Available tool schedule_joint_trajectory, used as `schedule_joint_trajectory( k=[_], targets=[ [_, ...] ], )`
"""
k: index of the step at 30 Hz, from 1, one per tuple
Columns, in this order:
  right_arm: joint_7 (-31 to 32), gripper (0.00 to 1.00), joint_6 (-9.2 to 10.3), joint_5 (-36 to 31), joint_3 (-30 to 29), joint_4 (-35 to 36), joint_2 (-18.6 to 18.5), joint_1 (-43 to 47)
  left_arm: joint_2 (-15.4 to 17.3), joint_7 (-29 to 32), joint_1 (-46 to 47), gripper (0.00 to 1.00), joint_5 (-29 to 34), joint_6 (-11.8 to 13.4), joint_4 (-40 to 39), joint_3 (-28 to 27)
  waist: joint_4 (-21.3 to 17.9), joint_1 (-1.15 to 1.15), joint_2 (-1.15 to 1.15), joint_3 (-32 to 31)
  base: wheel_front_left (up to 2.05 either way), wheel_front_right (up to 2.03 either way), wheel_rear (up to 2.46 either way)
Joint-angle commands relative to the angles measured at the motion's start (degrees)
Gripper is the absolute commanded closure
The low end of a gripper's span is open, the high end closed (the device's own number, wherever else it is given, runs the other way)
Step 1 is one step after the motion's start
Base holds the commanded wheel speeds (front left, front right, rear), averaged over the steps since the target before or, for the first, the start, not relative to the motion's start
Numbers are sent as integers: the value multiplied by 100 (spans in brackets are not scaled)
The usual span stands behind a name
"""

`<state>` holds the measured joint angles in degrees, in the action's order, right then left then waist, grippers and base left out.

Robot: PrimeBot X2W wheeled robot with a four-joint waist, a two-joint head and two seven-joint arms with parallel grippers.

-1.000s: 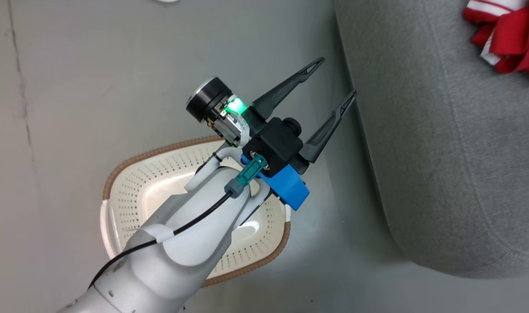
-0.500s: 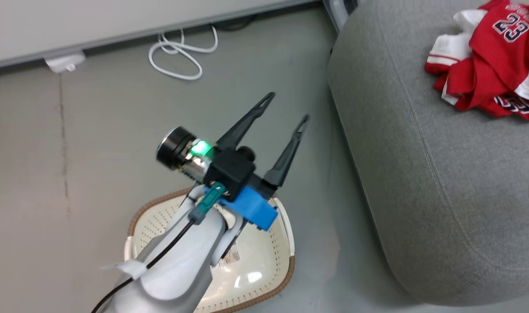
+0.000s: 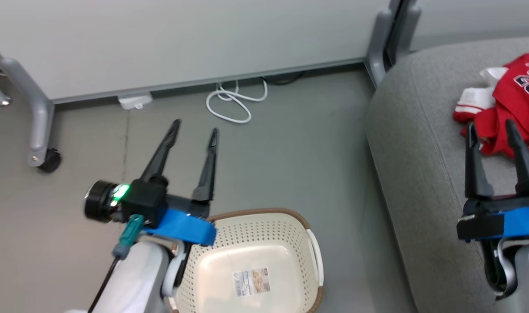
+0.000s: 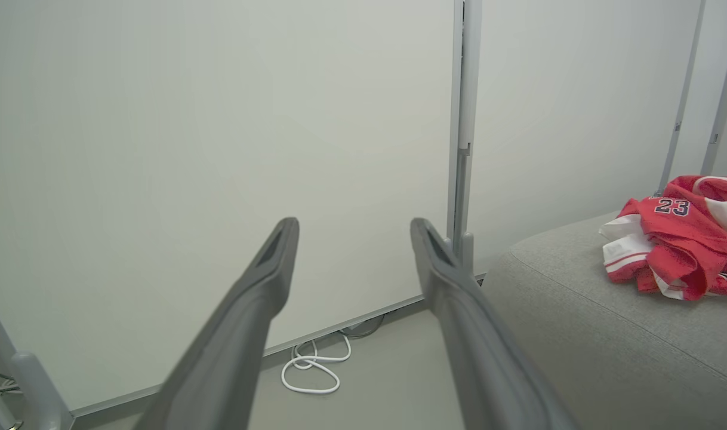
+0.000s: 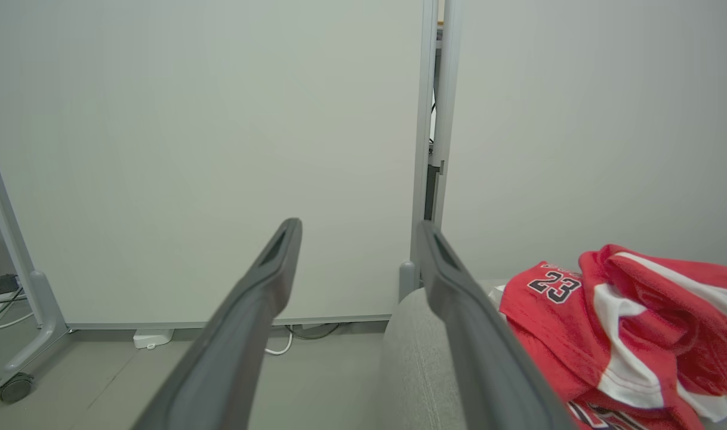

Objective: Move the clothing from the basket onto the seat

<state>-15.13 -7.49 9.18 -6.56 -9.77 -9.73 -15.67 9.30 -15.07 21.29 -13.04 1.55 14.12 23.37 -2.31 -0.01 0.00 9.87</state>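
The clothing (image 3: 512, 100) looks light, limp and likely to sag, so a pinch on a raised fold should serve best. It is a crumpled red heap with white trim and a 23, lying on the grey seat (image 3: 421, 182) at the head view's right edge. The basket (image 3: 269, 228) at bottom centre shows no garment, and the left gripper (image 3: 195, 128), lower left, and the right gripper (image 3: 490, 126), lower right, stand spread and empty.

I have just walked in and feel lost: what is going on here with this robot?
Both grippers are open and hold nothing. The left gripper hovers over the floor beside the oval cream-white perforated plastic basket, whose visible part holds no clothing. The red basketball garments with number 23 lie heaped on the large grey fabric seat, and the right gripper hovers near them. The move is still under way.
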Motion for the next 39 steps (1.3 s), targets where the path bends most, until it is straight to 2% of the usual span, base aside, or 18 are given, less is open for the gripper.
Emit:
schedule_joint_trajectory(
  k=[1, 7, 19, 28, 39],
  targets=[
    [-2, 0, -2, 21, 33, 79, 69, 192, 51, -15, -196, 0, 40, 23, -73, -179, 221, 1, 0, -239, 0, 0, 0],
    [-1, 0, -2, -47, 226, 221, 223, 633, 76, -16, -737, 0, 160, -12, -156, -725, 416, 1, 0, -558, 0, 0, 0],
    [-1, 0, -2, -118, 238, 430, 498, 1450, -112, -15, -1401, 0, 298, -143, -83, -1269, 571, 1, 0, -942, 0, 0, 0],
    [-1, 0, -2, -174, 265, 318, 623, 1740, -276, -15, -1763, 0, 416, -278, -139, -1516, 592, 1, 0, -1046, 0, 0, 0],
    [-1, 0, -2, -226, 215, 74, 664, 1674, -401, -15, -1842, 0, 612, -398, -130, -1678, 632, 1, 0, -1071, 0, 0, 0]
  ],
)
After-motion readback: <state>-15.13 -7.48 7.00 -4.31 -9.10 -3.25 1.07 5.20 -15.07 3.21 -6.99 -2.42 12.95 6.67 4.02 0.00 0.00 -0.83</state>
